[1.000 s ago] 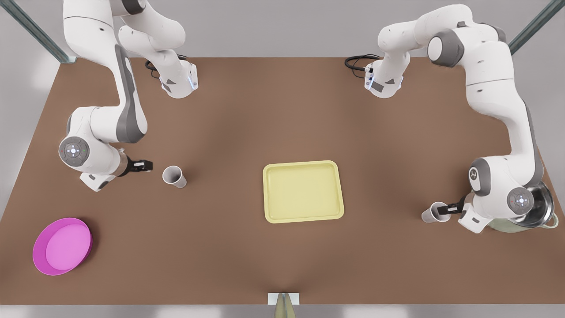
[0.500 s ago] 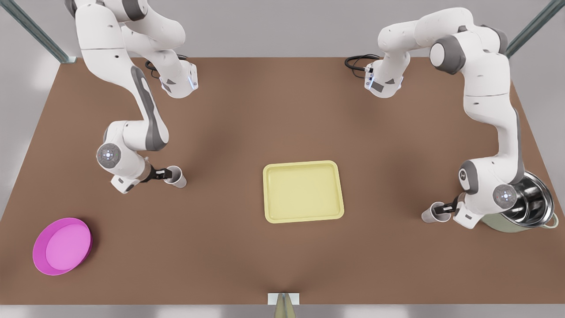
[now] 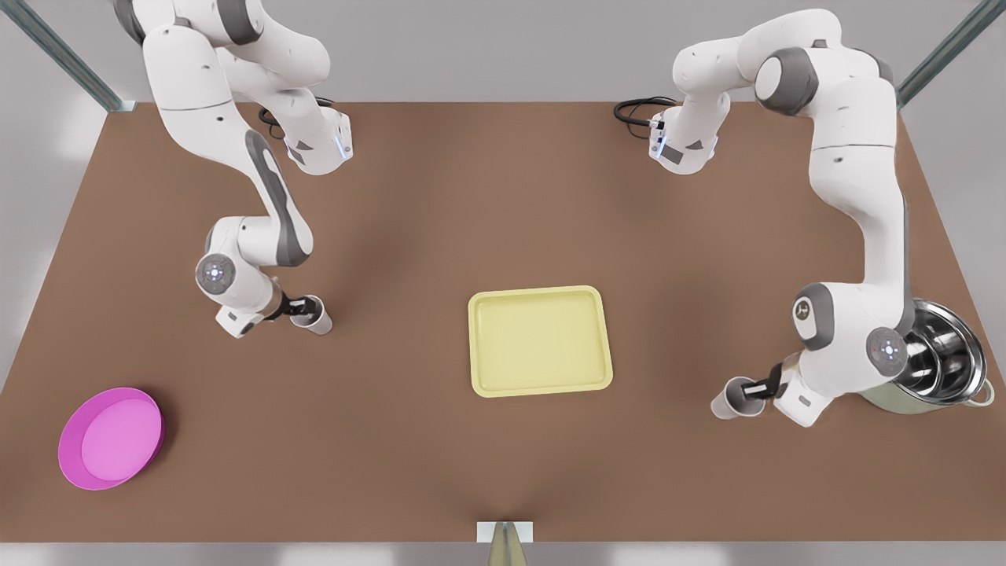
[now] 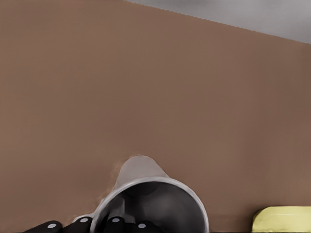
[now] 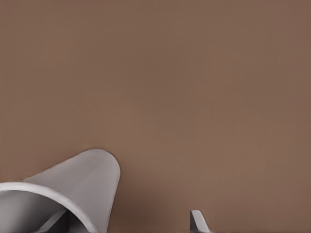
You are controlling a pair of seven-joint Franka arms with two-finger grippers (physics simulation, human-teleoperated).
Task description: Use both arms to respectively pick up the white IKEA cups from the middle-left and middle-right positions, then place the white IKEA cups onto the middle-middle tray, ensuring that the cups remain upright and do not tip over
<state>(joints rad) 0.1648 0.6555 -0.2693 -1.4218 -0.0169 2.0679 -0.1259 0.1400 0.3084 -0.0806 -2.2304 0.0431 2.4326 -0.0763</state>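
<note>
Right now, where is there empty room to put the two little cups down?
The yellow tray is bare inside. The brown table is open between the tray and each white cup, and behind the tray. It is crowded by the steel pot, where the right gripper works.

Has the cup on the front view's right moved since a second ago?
Yes. The cup in the right gripper has shifted toward the front view's left, away from the pot.

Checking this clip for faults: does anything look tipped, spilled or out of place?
Nothing stands out. Both white cups look upright, each at a gripper; the yellow tray lies flat and bare between them.
</note>
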